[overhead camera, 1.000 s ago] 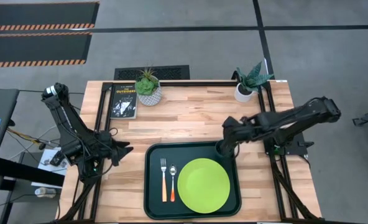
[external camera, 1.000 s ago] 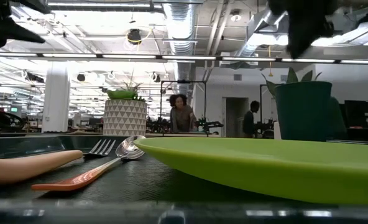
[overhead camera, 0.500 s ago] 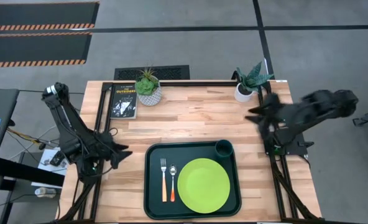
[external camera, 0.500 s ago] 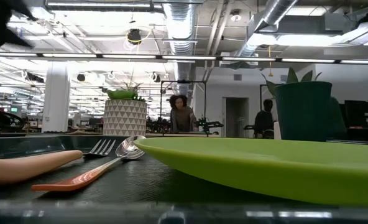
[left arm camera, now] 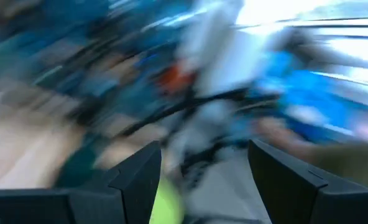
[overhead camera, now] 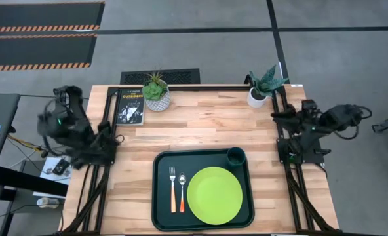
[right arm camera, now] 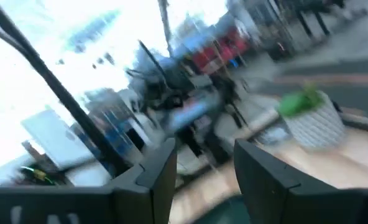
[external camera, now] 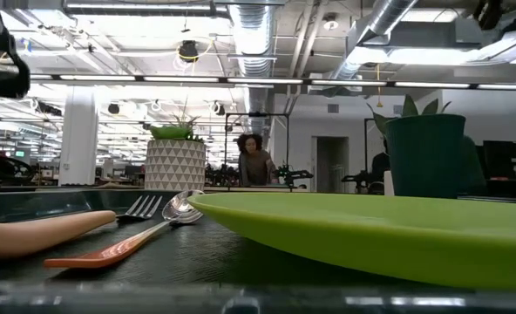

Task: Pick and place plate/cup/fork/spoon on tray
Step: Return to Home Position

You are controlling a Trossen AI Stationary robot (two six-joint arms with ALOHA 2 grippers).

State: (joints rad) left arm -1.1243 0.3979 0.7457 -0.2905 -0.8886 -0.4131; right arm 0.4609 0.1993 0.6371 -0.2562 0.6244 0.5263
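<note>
The dark tray (overhead camera: 160, 196) lies at the table's near middle. On it the lime-green plate (overhead camera: 215, 195) lies flat, the dark green cup (overhead camera: 236, 156) stands upright in the far right corner, and the fork (overhead camera: 172, 189) and spoon (overhead camera: 181, 190) lie side by side left of the plate. The low view also shows the plate (external camera: 371, 231), the cup (external camera: 425, 155), the fork (external camera: 140, 207) and the spoon (external camera: 178, 208). My left gripper (left arm camera: 202, 180) is open and empty at the table's left edge (overhead camera: 109, 141). My right gripper (right arm camera: 206, 180) is open and empty at the right edge (overhead camera: 277, 118).
Two white plant pots (overhead camera: 156, 95) (overhead camera: 259, 92) and a black book (overhead camera: 130, 106) stand along the table's far edge. Bare wood lies between them and the tray. A person (external camera: 254, 161) shows far off in the room behind.
My right gripper has left the cup in the tray's far right corner, risen and drawn back to the table's right edge. The cup stays upright there. My left arm has folded back toward the table's far left.
</note>
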